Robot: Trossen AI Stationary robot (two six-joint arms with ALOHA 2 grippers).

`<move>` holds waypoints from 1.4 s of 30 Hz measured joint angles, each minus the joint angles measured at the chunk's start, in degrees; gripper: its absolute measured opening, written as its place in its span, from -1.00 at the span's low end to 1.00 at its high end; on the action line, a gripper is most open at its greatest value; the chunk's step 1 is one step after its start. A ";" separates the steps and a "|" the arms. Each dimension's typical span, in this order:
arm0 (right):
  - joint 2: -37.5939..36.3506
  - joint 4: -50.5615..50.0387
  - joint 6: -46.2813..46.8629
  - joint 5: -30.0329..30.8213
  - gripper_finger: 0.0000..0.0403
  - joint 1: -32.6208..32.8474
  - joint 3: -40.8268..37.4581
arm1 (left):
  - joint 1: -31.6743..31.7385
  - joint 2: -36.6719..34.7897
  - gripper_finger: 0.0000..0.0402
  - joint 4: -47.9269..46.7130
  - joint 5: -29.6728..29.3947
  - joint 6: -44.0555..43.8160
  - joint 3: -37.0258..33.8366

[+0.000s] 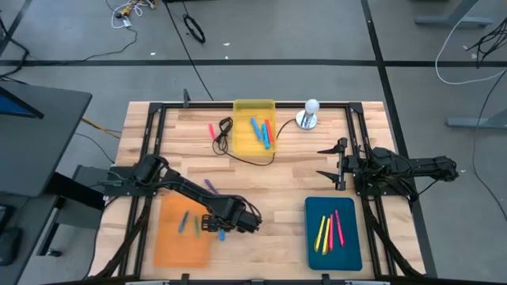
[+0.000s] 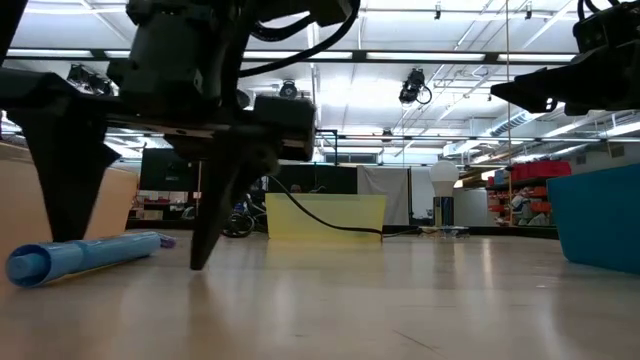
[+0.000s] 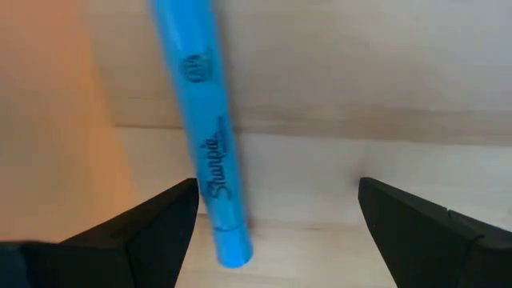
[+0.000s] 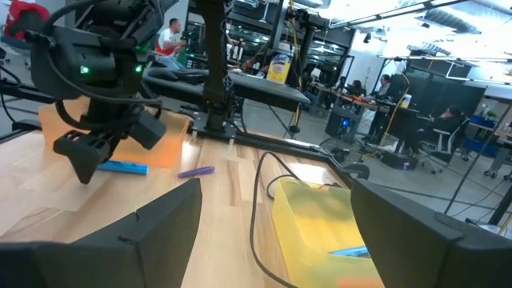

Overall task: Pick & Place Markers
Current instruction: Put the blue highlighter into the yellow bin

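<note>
The left pincer (image 1: 215,225) hangs low over the near-left part of the pale wooden desk (image 1: 261,190), fingers spread wide and pointing down, astride a short light-blue plastic marker (image 3: 210,152) that lies flat on the wood just beside the right edge of the flat orange rectangular tray (image 1: 182,230); whether the fingers touch the marker cannot be told. Its dark arm reaches from the left side of the desk diagonally toward the near middle. The right pincer (image 1: 330,165) waits above the right side of the desk, fingers spread and empty, pointing left, its arm lying level from the right edge. The orange tray holds a blue marker and a green one. The yellow translucent tray (image 1: 254,124) at the far middle holds blue and pink-red markers, with another pink-red marker (image 1: 212,131) on the desk to its left. The teal tray (image 1: 333,234) at the near right holds yellow and pink markers. A small purple marker (image 1: 211,186) lies on the desk just beyond the left arm.
</note>
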 joint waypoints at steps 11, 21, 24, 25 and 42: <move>0.00 0.00 0.02 -0.02 0.60 0.00 0.00 | 0.57 0.00 0.75 6.81 -1.06 3.12 0.00; 0.00 0.00 0.01 -0.01 0.60 0.01 0.00 | 0.57 0.00 0.75 4.68 -3.09 -0.72 0.00; 0.00 0.00 0.00 0.00 0.60 0.00 0.00 | 0.57 0.00 0.74 4.60 -3.74 -1.01 0.00; 0.00 0.00 0.02 0.00 0.60 0.00 0.00 | 0.70 0.00 0.73 4.60 -3.85 -1.01 0.00; 0.00 0.00 0.01 0.00 0.60 0.01 0.00 | 1.81 0.00 -0.10 5.48 -3.64 2.32 0.00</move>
